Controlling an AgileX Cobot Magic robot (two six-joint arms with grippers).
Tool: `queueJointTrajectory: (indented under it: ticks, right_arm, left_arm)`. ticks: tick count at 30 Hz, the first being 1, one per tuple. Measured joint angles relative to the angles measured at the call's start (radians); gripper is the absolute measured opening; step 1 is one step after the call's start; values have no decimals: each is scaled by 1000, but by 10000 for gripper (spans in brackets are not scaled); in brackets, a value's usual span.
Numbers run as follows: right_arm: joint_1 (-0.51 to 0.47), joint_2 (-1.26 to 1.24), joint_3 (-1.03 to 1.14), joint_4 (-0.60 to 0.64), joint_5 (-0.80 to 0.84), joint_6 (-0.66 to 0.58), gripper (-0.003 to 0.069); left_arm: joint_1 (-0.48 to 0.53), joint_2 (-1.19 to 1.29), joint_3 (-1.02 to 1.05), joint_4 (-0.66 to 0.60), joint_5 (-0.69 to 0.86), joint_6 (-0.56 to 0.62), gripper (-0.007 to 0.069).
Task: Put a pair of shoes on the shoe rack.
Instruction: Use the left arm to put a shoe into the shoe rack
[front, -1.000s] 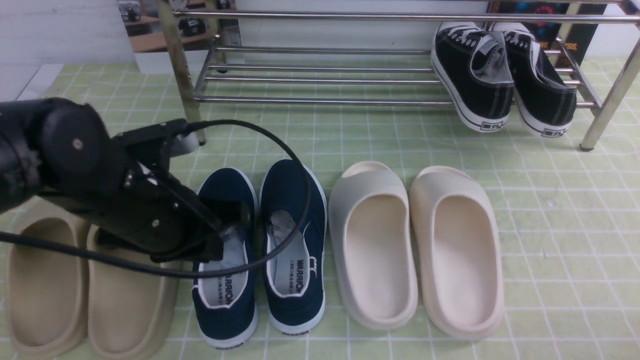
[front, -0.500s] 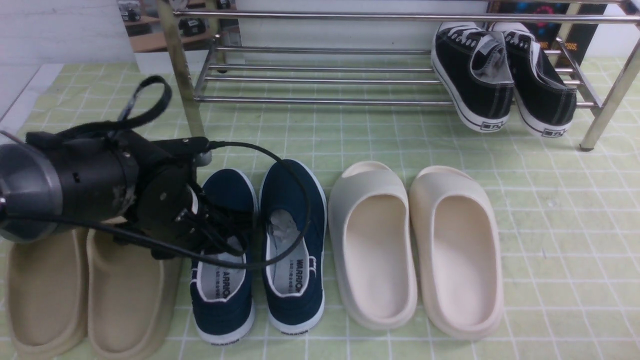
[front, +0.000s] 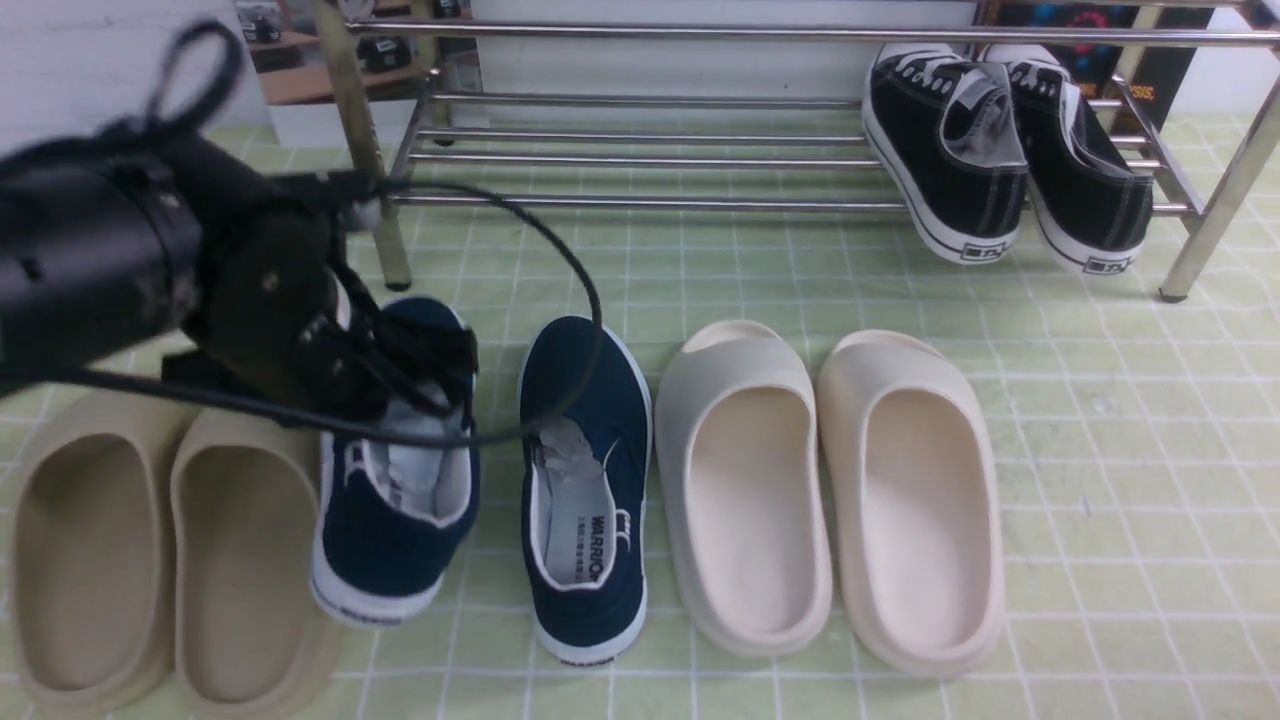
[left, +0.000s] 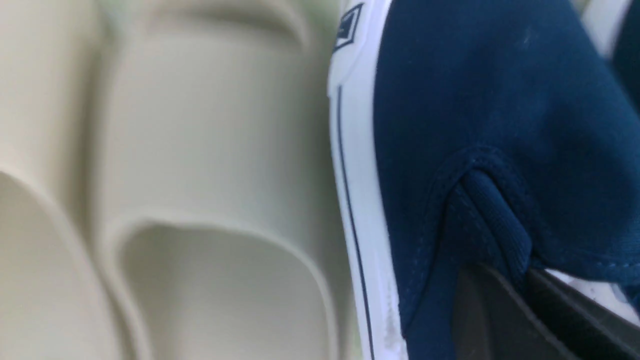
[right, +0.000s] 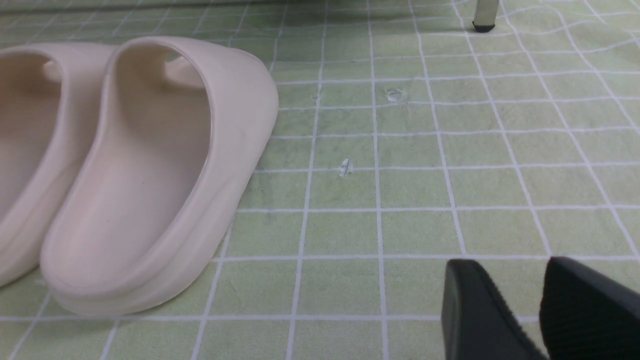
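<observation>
Below the chrome rack, one navy sneaker goes up

Near the tan slides, the left tool (left: 522, 282) pinches the side of a navy sneaker (front: 390, 530), which looks lifted, toe tilted down. Its mate (front: 585, 560) lies on the tiled floor (front: 1130, 520) beside the cream slides (front: 745, 500). The right tool (right: 515, 305) has its fingertips spread apart, nothing between them.

Carrying is the step in hand, I judge. Keep the pinch firm, since cloth held at one side may let the shoe swing. Raise the toe before the lower rails of the shoe rack (front: 640, 205), steer past its upright, and lower gently, sole flat.
</observation>
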Motion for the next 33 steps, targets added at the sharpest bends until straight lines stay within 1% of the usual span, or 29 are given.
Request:
queueJointTrajectory:
  ticks: [2,4,6,7,8,11,12,13,14,16,17,19,22,26,33]
  right_arm:
    - [0,0,0,0,0,0,239]
    - [0,0,0,0,0,0,239]
    - [0,0,0,0,0,0,239]
    - [0,0,0,0,0,0,239]
    - [0,0,0,0,0,0,239]
    - [0,0,0,0,0,0,239]
    - [0,0,0,0,0,0,239]
    - [0,0,0,0,0,0,239]
    - [0,0,0,0,0,1,239]
    - [0,0,0,0,0,1,239]
    - [0,0,0,0,0,1,239]
    - [0,0,0,0,0,1,239]
    - [0,0,0,0,0,1,239]
    - [0,0,0,0,0,1,239]
    - [0,0,0,0,0,1,239]
  left_arm:
    - [1,-4,-72,-14,12,51,18]
    - [1,7,-108,-25,11,78,18]
    - [1,71,-207,-58,15,144,18]
    - [1,85,-224,-62,16,153,18]
    - [1,149,-293,-72,24,183,18]
    - [1,280,-440,-76,38,221,18]
    - [1,299,-440,-76,38,223,18]
    - [1,376,-550,-76,40,248,18]
    - [1,413,-595,-76,40,258,18]
    - [1,499,-709,-76,43,267,18]
    - [1,507,-720,-76,43,267,18]
    - [1,603,-863,-76,53,273,18]
    - [1,681,-968,-72,55,274,18]
    - [9,752,-1044,-55,28,273,18]
    - [59,804,-1052,-53,-60,212,18]
